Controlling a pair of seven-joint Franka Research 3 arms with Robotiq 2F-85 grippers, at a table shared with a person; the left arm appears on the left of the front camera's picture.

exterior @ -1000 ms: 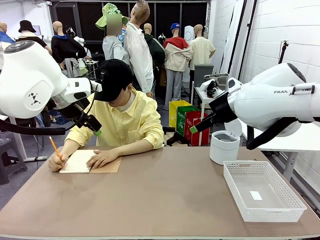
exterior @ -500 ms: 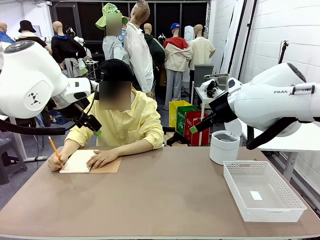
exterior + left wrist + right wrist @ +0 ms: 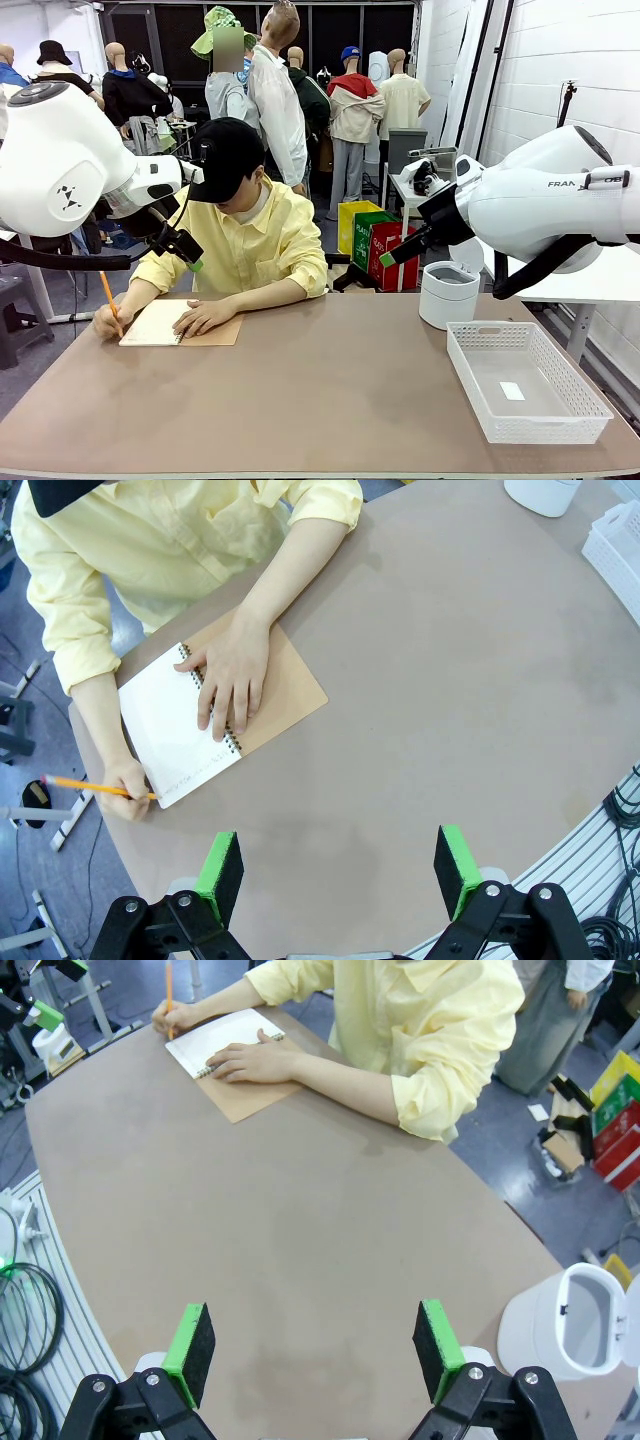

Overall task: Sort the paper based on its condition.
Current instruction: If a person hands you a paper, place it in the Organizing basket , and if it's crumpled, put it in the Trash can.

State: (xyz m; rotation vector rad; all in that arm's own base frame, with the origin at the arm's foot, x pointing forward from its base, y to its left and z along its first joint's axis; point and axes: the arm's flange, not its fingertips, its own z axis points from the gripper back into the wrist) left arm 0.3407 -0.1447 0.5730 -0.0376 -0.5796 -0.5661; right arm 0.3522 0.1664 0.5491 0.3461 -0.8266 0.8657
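No loose paper is in view. A person in a yellow shirt sits at the far left of the table, writing with an orange pencil (image 3: pixel 108 296) on the white page of an open spiral notebook (image 3: pixel 155 324) with a brown cover. One hand (image 3: pixel 232 675) lies flat on the notebook (image 3: pixel 180 730). My left gripper (image 3: pixel 193 262) hangs open in the air above the table, on the near side of the notebook, its green pads (image 3: pixel 220 865) wide apart with nothing between them. My right gripper (image 3: pixel 388 258) is raised over the table a little right of its middle, also open and empty (image 3: pixel 315 1345).
A white mesh basket (image 3: pixel 470 375) stands at the right of the table with a small white slip on its floor. Behind it is a white cylindrical bin (image 3: pixel 448 294) with an open top. The brown tabletop (image 3: pixel 320 400) between notebook and basket is bare.
The person's pencil hand has shifted slightly along the page. Both arms have stayed still.
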